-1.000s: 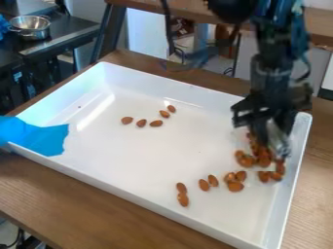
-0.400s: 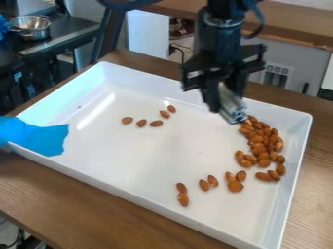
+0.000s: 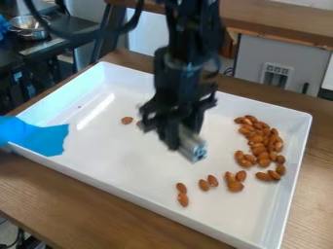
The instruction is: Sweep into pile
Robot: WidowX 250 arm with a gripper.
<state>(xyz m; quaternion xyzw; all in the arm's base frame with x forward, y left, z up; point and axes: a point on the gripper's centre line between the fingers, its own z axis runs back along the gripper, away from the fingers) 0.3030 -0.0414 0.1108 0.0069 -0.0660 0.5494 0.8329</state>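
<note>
Almonds lie in the white tray on the table, most of them bunched along its right side, some strung out toward the near edge and a couple farther back, partly behind the end effector. That hangs over the tray's middle, clamped on a silvery rod. Blue material covers part of the tray's left corner.

One tray, one pot, one silver tool, two blue pieces, over thirty almonds, seven toward five o'clock.
</note>
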